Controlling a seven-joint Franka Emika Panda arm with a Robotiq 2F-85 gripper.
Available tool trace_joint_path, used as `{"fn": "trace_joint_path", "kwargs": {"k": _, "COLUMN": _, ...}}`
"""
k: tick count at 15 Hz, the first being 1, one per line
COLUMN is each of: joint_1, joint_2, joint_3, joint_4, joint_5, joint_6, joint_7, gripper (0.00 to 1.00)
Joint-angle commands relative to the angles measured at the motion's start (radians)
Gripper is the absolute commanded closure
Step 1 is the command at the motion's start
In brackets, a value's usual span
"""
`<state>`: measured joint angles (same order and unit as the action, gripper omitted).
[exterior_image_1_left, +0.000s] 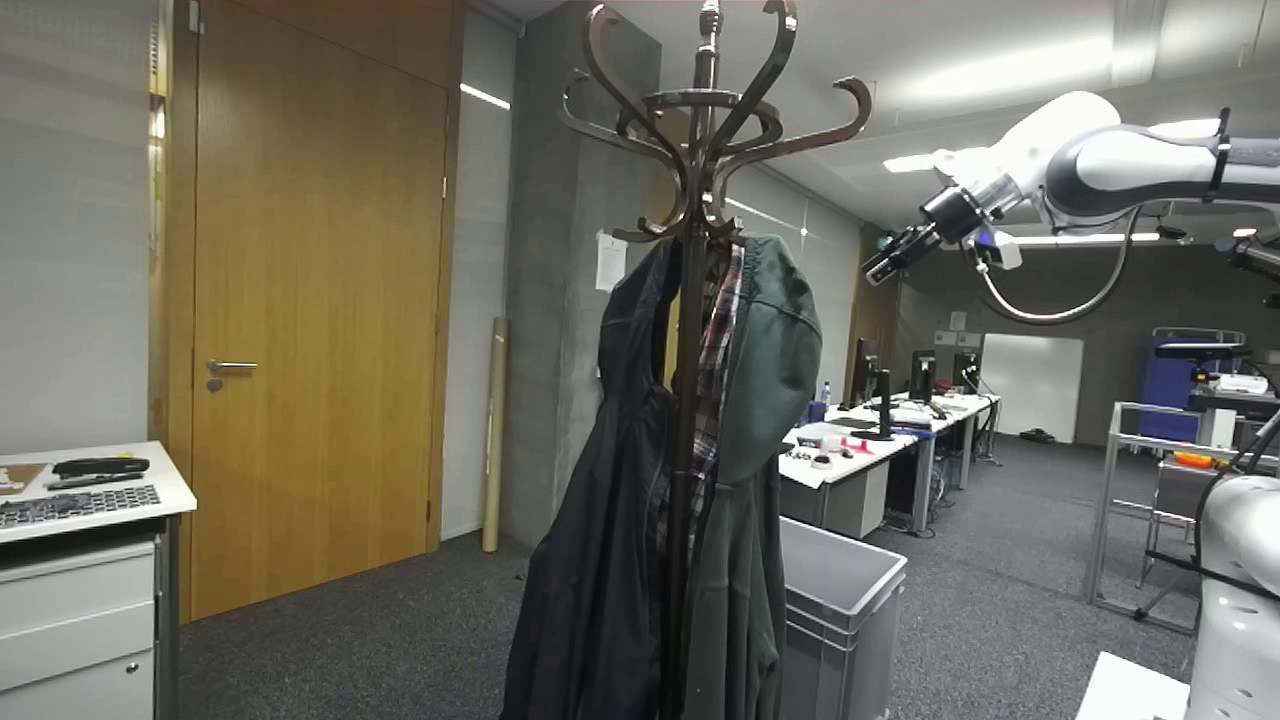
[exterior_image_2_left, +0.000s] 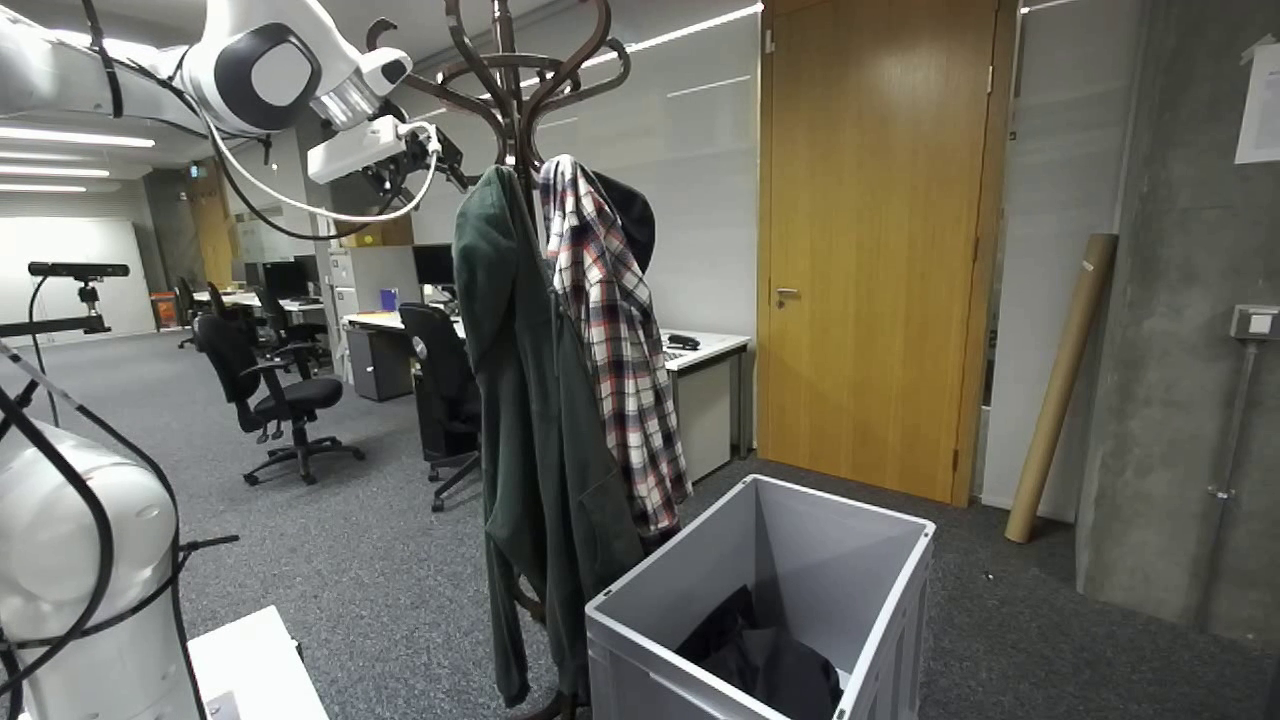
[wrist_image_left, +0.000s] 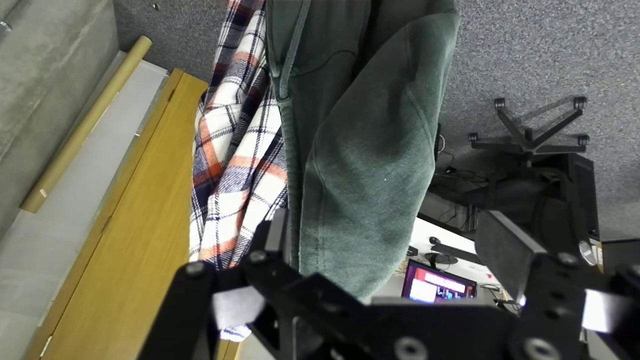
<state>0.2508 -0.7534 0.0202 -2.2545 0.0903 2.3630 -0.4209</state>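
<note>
The gripper (wrist_image_left: 387, 220) has 2 fingers wide apart, holding nothing. The green hoodie (wrist_image_left: 367, 160) hangs ahead of them, in line with the gap but not touching — its long way runs up and down the coat rack (exterior_image_1_left: 688, 370), beside the checked shirt (wrist_image_left: 245, 165).

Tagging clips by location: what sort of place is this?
Most likely a shared office: desks in a row, monitors standing on them, and wheeled chairs.

Free air separates the pincer (exterior_image_1_left: 873, 272) from the obstructing green jacket (exterior_image_1_left: 770, 360).
</note>
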Motion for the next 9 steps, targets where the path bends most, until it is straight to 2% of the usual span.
{"fn": "trace_joint_path", "kwargs": {"k": 1, "joint_1": 0.012, "joint_2": -0.004, "joint_3": -0.006, "joint_4": -0.014, "joint_5": -0.018, "joint_6": 0.044, "joint_7": 0.007, "gripper": 0.0}}
{"fn": "trace_joint_path", "kwargs": {"k": 9, "joint_1": 0.029, "joint_2": -0.008, "joint_3": -0.018, "joint_4": -0.039, "joint_5": -0.011, "joint_6": 0.162, "joint_7": 0.0, "gripper": 0.0}}
